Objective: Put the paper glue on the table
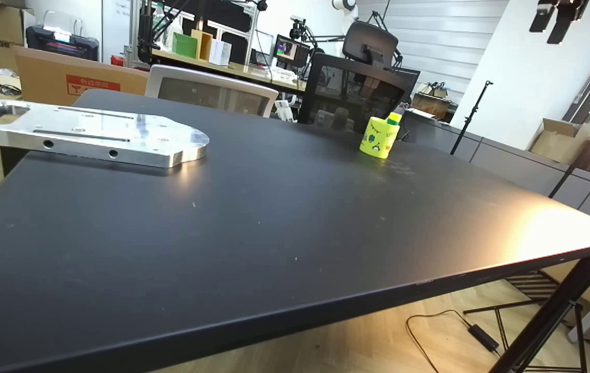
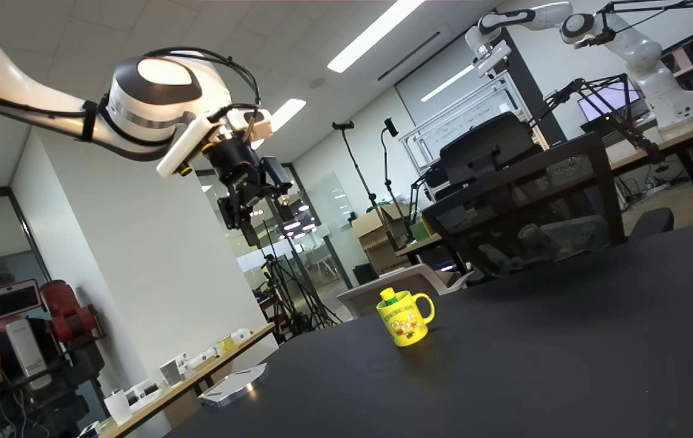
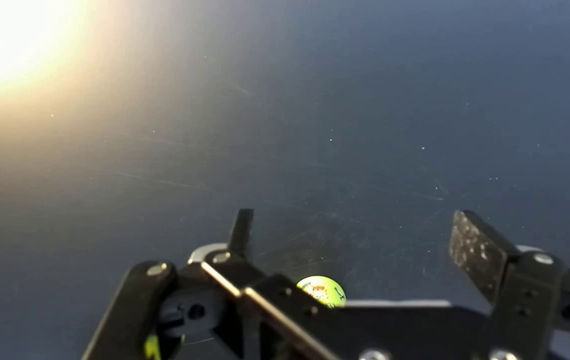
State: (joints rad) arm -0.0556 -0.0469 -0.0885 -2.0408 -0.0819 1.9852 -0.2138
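Note:
A paper glue with a yellow cap and green neck (image 1: 394,118) stands in a yellow mug, and it also shows in an exterior view (image 2: 388,296). Only its top sticks out; its body is hidden inside the mug. The mug (image 1: 376,140) stands upright on the black table (image 1: 253,223) near its edge, with its handle visible in an exterior view (image 2: 406,322). My gripper (image 2: 269,226) is open and empty, well above the table. In the wrist view the fingers (image 3: 355,215) are wide apart, and the mug (image 3: 322,290) is partly hidden behind the gripper body.
A thick silver metal plate (image 1: 124,127) lies at an end of the table. A black mesh chair (image 1: 351,90) and a white-framed chair (image 1: 212,88) stand against the table's far side. A bright lamp glare (image 3: 9,40) reflects off the tabletop.

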